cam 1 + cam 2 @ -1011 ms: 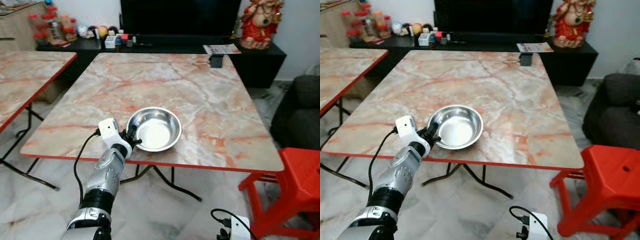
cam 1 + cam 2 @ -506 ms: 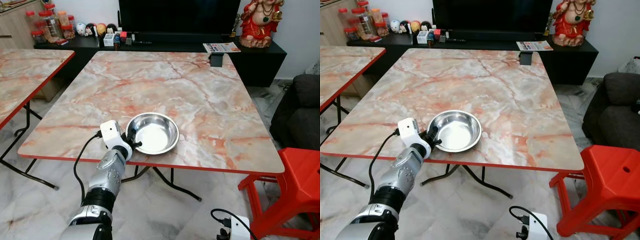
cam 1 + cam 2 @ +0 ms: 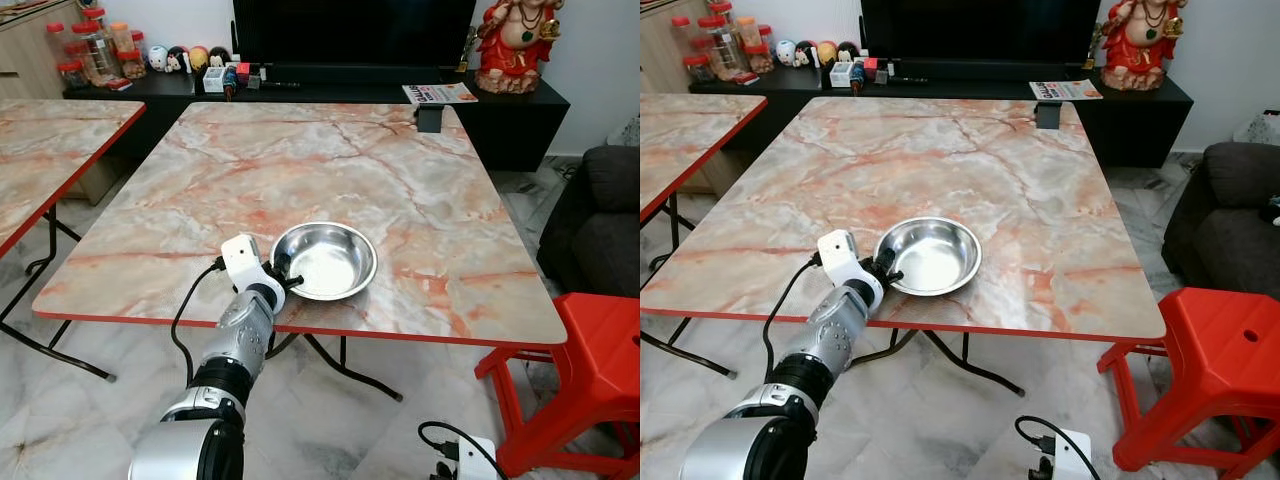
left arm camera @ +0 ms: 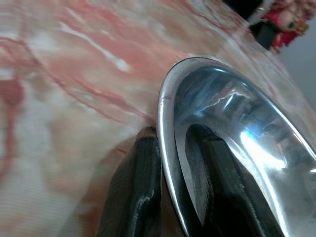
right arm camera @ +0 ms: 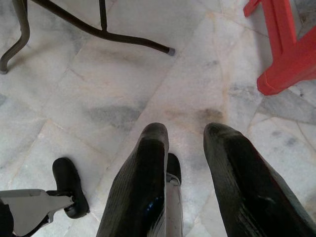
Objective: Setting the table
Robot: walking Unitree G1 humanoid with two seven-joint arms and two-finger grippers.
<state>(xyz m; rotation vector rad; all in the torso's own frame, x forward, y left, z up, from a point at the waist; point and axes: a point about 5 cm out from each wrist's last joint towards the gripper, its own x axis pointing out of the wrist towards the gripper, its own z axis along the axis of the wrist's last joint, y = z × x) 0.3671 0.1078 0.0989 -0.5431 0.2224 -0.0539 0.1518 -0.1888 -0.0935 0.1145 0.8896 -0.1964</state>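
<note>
A shiny steel bowl (image 3: 325,260) rests on the marble table (image 3: 330,170) near its front edge. My left gripper (image 3: 283,277) is shut on the bowl's near left rim. In the left wrist view one finger (image 4: 136,187) sits outside the rim and the other inside the bowl (image 4: 237,143). My right gripper (image 5: 185,163) hangs low by my side with its fingers apart over the floor, holding nothing.
A red plastic stool (image 3: 590,370) stands at the right of the table, a dark sofa (image 3: 600,220) behind it. A second marble table (image 3: 40,150) is on the left. A black TV cabinet (image 3: 350,85) with jars, toys and a statue lines the back wall.
The bowl and my left gripper have shifted to the right along the table's front edge. The camera has also moved a little.
</note>
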